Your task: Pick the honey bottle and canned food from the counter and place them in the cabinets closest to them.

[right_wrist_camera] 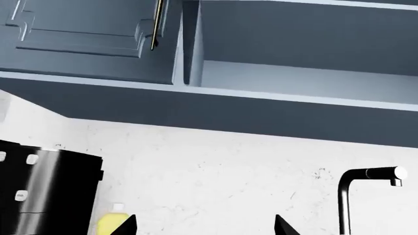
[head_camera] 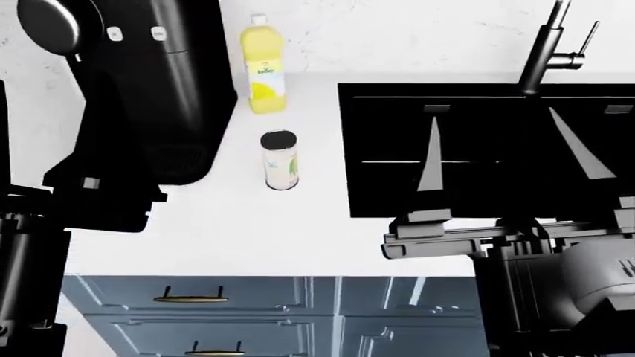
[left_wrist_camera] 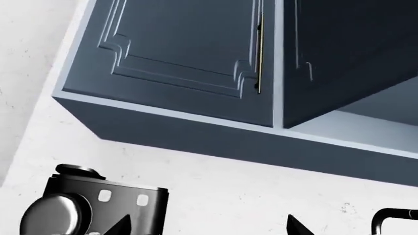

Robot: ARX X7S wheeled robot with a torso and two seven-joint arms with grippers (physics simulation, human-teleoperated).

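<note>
1. Head view: the canned food (head_camera: 279,160) stands upright on the white tabletop (head_camera: 258,230), between the coffee machine (head_camera: 149,89) and the black sink (head_camera: 476,149). A tall yellow bottle (head_camera: 264,67) with a white cap stands behind the can at the wall, apart from it. The yellow bottle is the honey bottle.
2. Head view: the right gripper (head_camera: 506,149) hangs over the sink basin, its two tapered fingers (head_camera: 430,156) spread wide with nothing between them, so the jaws are released. The black faucet (head_camera: 551,44) rises behind the sink. Blue-grey drawers (head_camera: 189,297) with brass handles sit below the tabletop edge.
3. Left wrist view: looks up at the upper cabinet (left_wrist_camera: 176,54); its door is shut, brass handle at the edge, and the bay beside it is open. Two dark fingertips (left_wrist_camera: 297,227) show well apart at the frame edge, nothing gripped; the left gripper (left_wrist_camera: 209,230) reads as released, though only the tips are visible. Coffee machine top sits below the cabinet.
4. Right wrist view: open cabinet shelf (right_wrist_camera: 294,78) beside a shut door. Spread fingertips, yellow bottle cap, coffee machine and faucet sit along the wall below.
</note>
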